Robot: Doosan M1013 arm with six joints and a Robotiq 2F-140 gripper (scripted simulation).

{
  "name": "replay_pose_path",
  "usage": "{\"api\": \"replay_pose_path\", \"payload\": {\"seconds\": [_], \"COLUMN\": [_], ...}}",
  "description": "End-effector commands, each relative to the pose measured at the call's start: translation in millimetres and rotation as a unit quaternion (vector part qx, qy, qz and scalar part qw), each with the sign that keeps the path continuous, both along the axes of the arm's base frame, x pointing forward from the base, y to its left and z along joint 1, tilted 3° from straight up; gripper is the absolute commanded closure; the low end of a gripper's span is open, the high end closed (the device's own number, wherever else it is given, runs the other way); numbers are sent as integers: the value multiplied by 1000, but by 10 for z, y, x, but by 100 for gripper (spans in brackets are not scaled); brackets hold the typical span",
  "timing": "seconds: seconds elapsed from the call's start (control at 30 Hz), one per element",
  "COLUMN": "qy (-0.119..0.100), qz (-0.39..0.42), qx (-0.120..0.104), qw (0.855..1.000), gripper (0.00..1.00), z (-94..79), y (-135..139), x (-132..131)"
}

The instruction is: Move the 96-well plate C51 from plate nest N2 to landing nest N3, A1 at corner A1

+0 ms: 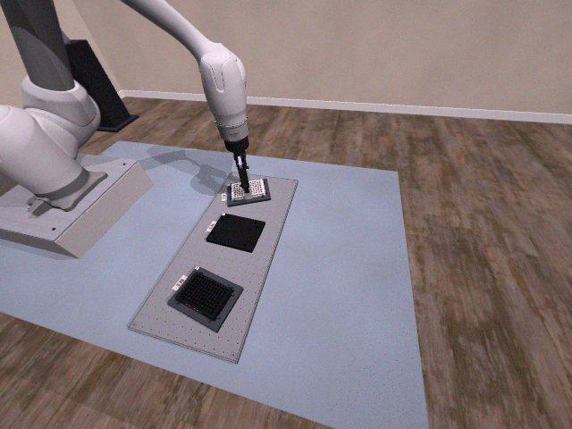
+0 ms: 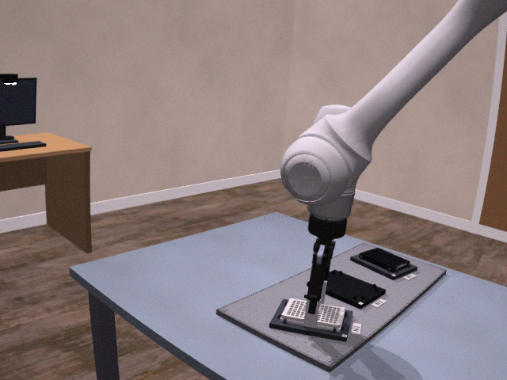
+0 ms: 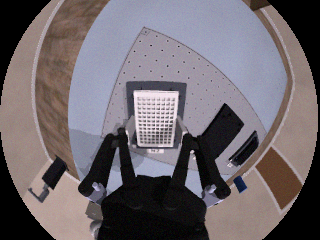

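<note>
Three dark square nests are sitting in a row on a grey perforated deck plate (image 1: 273,231), which is lying on a pale blue table top (image 1: 341,277). At the far end of the row in the top view, the white 96-well plate (image 1: 256,188) is resting on its dark grey nest (image 1: 261,197); this is where the task's plate is lying, flat and low in its seat. The black two-finger gripper (image 2: 312,307) is hanging from the white arm (image 2: 327,172) straight over this plate, its fingers reaching down across the plate's middle. In the wrist view the two fingers are standing against the plate's two long sides, one on each, and the gripper is clenched on the white plate.

Next along the row, the flat black landing nest (image 1: 236,231) is lying bare-topped, with small locator bumps near its corners. At the near end, the black 96-well plate (image 1: 203,295) is sitting on its dark grey nest (image 1: 231,310), well apart from the gripper. Small white labels (image 1: 210,226) are lying on the deck beside each nest; their text is too small to read.

A brown wooden desk (image 2: 61,163) with a dark monitor (image 2: 18,102) is standing by the wall.
</note>
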State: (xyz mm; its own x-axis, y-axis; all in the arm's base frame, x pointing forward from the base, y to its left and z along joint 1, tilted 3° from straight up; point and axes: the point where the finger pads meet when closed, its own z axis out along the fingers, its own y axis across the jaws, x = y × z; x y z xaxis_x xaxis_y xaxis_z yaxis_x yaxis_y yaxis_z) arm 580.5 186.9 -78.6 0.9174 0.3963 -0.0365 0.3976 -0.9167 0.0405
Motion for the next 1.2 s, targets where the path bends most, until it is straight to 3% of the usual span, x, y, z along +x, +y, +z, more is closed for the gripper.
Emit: {"api": "replay_pose_path", "payload": {"seconds": [0.0, 0.8, 1.17], "qy": [0, 0, 0], "qz": [0, 0, 0], "qx": [0, 0, 0], "qw": [1000, 1000, 1000], "gripper": [100, 100, 100], "z": [-1, 32, 247], "y": [0, 2, 13], "x": [-1, 0, 3]}}
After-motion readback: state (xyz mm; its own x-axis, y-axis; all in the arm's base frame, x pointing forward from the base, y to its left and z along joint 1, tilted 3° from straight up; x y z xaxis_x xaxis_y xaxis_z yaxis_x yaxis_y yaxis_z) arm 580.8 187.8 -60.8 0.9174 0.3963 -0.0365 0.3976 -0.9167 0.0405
